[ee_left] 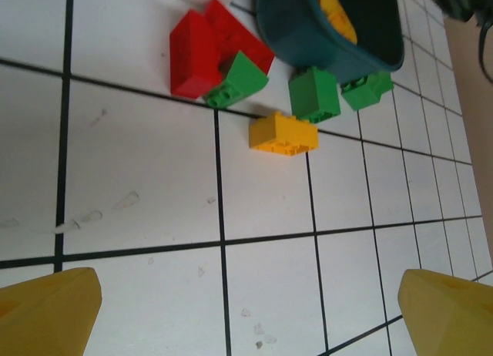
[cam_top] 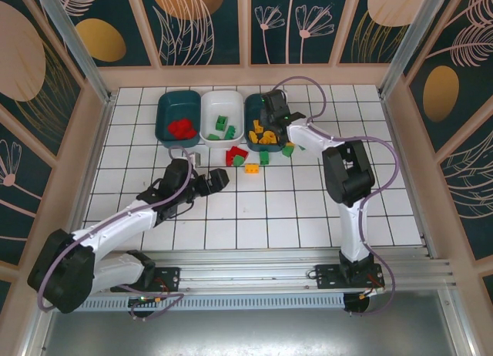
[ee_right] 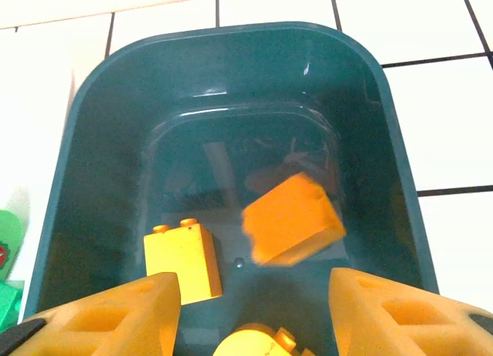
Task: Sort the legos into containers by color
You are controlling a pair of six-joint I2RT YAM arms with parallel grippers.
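Right wrist view has the right gripper (ee_right: 250, 288) with fingers spread over the far-right teal tub (ee_right: 231, 40), an orange brick (ee_right: 293, 217) blurred and loose inside it. Red bricks (cam_top: 182, 128) fill the left teal tub (cam_top: 165, 102), green bricks (cam_top: 223, 126) the white tub (cam_top: 212, 102). I'd say mostly done: a few loose bricks (ee_left: 283, 133) wait on the tiles just near the tubs, the left gripper (ee_left: 246, 285) hanging wide apart, empty

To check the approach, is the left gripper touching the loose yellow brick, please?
Apart. The left wrist view shows bare tiles between the open left gripper and the yellow brick.
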